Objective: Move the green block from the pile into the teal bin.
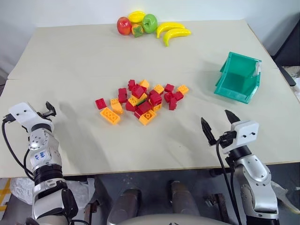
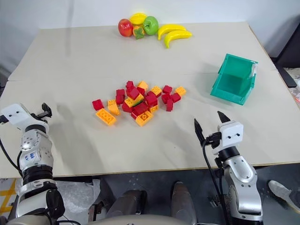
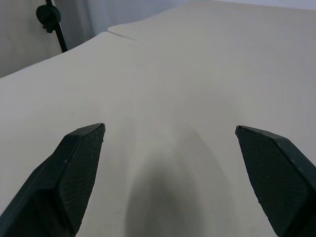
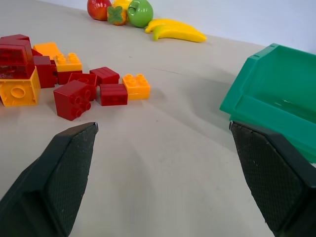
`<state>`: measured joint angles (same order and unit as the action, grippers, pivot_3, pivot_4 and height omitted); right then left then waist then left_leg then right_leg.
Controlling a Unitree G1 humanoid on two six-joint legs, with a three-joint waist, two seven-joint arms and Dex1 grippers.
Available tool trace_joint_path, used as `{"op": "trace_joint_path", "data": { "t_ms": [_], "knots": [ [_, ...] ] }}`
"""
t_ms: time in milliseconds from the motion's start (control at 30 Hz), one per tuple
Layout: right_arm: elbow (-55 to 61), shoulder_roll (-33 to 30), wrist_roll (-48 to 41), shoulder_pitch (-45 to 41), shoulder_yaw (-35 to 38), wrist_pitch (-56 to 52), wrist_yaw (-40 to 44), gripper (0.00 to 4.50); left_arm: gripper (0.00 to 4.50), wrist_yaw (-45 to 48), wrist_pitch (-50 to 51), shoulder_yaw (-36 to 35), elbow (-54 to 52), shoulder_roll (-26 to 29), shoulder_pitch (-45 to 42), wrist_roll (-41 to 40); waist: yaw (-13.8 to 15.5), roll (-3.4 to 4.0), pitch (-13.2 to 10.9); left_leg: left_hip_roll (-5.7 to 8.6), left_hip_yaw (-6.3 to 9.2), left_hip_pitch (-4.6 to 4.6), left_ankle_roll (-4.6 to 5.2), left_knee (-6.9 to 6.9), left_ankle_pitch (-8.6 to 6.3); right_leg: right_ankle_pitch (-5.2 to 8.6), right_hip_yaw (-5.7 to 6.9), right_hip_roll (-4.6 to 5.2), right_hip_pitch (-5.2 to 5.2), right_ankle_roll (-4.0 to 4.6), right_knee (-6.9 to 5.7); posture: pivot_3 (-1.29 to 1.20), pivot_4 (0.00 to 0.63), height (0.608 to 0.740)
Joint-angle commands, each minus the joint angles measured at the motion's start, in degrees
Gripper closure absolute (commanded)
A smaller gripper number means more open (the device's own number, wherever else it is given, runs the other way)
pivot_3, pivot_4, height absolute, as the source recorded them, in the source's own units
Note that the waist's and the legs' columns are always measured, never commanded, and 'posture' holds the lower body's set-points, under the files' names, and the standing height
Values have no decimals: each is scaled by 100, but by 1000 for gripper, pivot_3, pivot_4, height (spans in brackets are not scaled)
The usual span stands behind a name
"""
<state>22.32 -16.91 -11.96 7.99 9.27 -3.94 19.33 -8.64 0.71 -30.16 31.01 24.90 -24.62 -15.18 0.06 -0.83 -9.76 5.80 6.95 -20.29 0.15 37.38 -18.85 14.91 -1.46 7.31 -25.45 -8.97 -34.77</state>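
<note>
On the pale worktop (image 1: 84,70) the pile (image 1: 140,101) of red and orange bricks sits near the middle, a loose cluster with one red brick (image 1: 100,103) and a long orange brick (image 1: 109,115) lying a little apart at its left edge. The green block (image 1: 142,99) is buried in the heart of the pile, showing as a thin sliver of green wedged among red and orange bricks. The teal bin (image 1: 238,77) stands well to the right of the pile, apart from it, upright so that its open mouth faces up; a small white label (image 1: 257,69) sits on its right rim. At the far edge of the worktop lies a group of toy fruit (image 1: 137,24), with two bananas (image 1: 172,32) just to its right. The right claw (image 1: 219,124) hangs over the near right part of the worktop, between pile and bin but nearer than both, its two black fingers spread wide and holding nothing. The left claw (image 3: 170,148) is at the near left edge, well clear of the bricks, its fingers also wide apart and empty over bare worktop.
</note>
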Motion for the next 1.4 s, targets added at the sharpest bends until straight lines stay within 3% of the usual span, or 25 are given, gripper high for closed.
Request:
{"op": "trace_joint_path", "data": {
  "t_ms": [33,167,300,500,667,767,867,1000,1133,1400],
  "knots": [
    [250,-74,-77,-43,21,-4,56,25,0,142,-109,91,-118,150,-40,106,1,0,0,0,0,0,0,0,0,0,0,0,0,0,0,0,150,740],
    [426,-200,-177,-147,15,-360,100,25,0,866,-87,68,-86,169,-182,-300,-2,0,0,-1,-1,0,0,1,0,0,0,-1,0,0,-1,0,150,740],
    [730,-515,-215,-492,-35,-1207,96,25,0,1988,303,442,-118,593,-262,-320,-19,0,0,0,-2,-2,0,8,0,0,-1,0,0,0,-4,0,150,740],
    [1140,-1010,-582,-1402,-387,-2614,389,25,0,4601,-174,1129,-506,1112,31,-491,-21,1,-1,-2,-3,-1,2,4,-1,0,-2,2,-1,1,1,0,150,740],
    [1364,-1245,-956,-2337,-988,-3636,727,25,0,6625,-393,1298,-433,1306,75,-992,-25,6,-4,-9,-4,-3,4,2,-2,2,0,-1,-3,4,5,0,150,740],
    [1417,-1387,-961,-2892,-1487,-4093,907,625,0,7846,-279,1280,-281,1324,-24,-1442,-23,7,-4,-13,0,-9,4,5,-4,3,11,-1,-2,7,9,0,150,740],
    [1252,-1105,-1084,-3622,-1873,-4813,766,1610,0,8913,-272,1265,-98,1371,-181,-1731,-41,8,-5,-12,2,-15,7,13,-6,3,15,1,-3,7,11,0,150,740],
    [528,-165,-1121,-4633,-2394,-5465,543,2993,0,9616,-689,1302,252,1439,-336,-1586,-96,8,-5,-22,5,-14,2,13,-6,2,23,-5,-6,14,2,0,150,740],
    [-91,618,-1021,-5066,-2721,-5603,396,4433,0,9842,-841,1336,368,1448,-362,-1530,-168,8,-5,-25,12,-16,1,10,-7,2,33,-6,-7,16,-13,0,150,740],
    [-2688,1926,-178,-5767,-3083,-4051,95,4471,0,9462,-1013,1224,321,1403,-373,-1552,-216,9,-5,-22,13,-22,3,18,-10,-3,105,13,-16,27,-24,0,150,740]
  ]
}}
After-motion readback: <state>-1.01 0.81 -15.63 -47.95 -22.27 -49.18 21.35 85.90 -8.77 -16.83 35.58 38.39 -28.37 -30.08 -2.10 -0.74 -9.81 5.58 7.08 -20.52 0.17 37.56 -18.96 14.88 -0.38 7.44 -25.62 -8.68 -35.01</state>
